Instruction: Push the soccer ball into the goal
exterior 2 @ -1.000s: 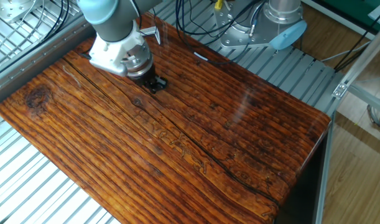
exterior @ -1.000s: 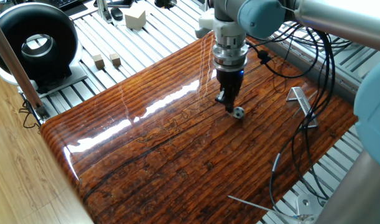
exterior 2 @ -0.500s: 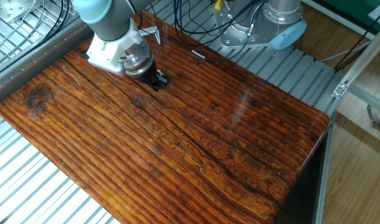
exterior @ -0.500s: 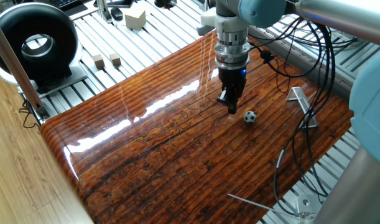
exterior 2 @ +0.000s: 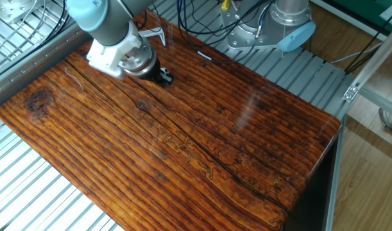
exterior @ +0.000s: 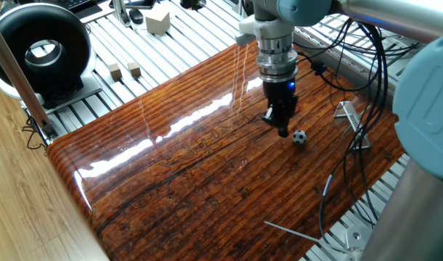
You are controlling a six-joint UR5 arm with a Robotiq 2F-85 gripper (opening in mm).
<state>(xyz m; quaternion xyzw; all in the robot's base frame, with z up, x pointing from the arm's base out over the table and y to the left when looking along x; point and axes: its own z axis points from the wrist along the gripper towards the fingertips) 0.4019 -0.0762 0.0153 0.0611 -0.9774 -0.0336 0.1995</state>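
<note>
On the bench the end effector points down at a slant with its tip near the wood, its fingers looking pressed together and pinching nothing. The ball lies just beside it at about 4 o'clock, apart from the tip, and the goal stands further off at 2 o'clock of the ball, near the bench's edge

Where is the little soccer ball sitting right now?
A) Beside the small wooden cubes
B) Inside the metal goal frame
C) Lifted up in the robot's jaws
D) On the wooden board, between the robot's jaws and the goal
D: the soccer ball lies on the wooden board, just right of the gripper in one fixed view and short of the goal.
</note>
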